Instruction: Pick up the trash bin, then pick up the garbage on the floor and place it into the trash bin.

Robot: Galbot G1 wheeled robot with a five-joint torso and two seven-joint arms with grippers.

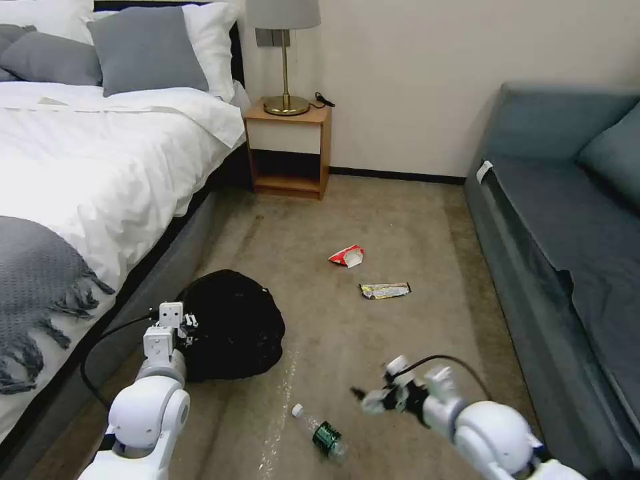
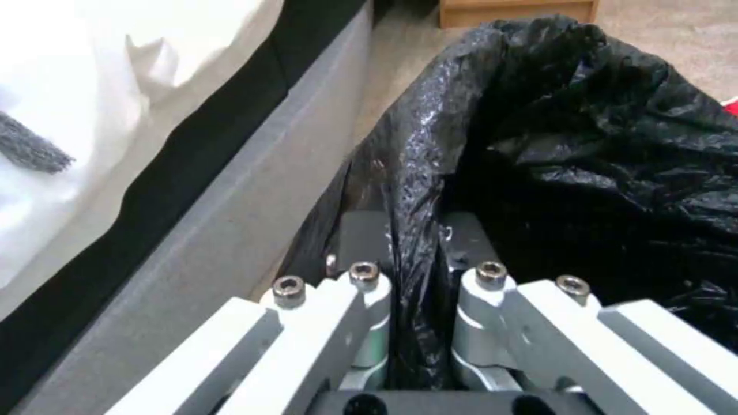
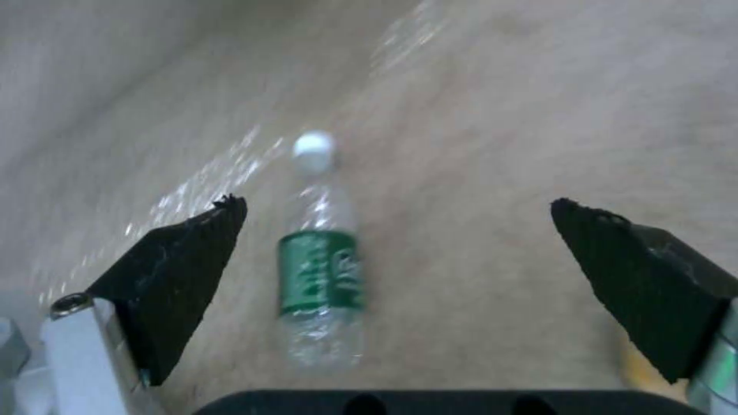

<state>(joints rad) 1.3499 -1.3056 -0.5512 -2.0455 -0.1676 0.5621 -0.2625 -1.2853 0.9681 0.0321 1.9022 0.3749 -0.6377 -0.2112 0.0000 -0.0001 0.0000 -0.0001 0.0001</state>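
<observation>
The left gripper [image 2: 415,276] is clamped on the bag-lined rim of the trash bin [image 1: 230,327], which sits by the bed [image 1: 100,167], just off its grey base; from the left wrist view the fingers pinch mostly crinkly black plastic, and I can't tell if any hard rim is between them, so the liner could slide or tear and the bin drop or tip. The right gripper [image 3: 400,259] hangs spread wide over the bottle [image 3: 322,271], which lies on the carpet on the bin's near side, w/ its white cap toward the bin; jaws aren't touching it yet. It's round and clear, prob. light, so a lopsided close could roll it off or squirt it out; squeezing the neck rather than the green label would be worse. Red-and-white packet [image 1: 347,255] and the flat wrapper [image 1: 385,290] lie beyond the bin, well apart from it, toward the sofa [image 1: 567,220]; the wrapper lies flat on the carpet, hard to get under.
</observation>
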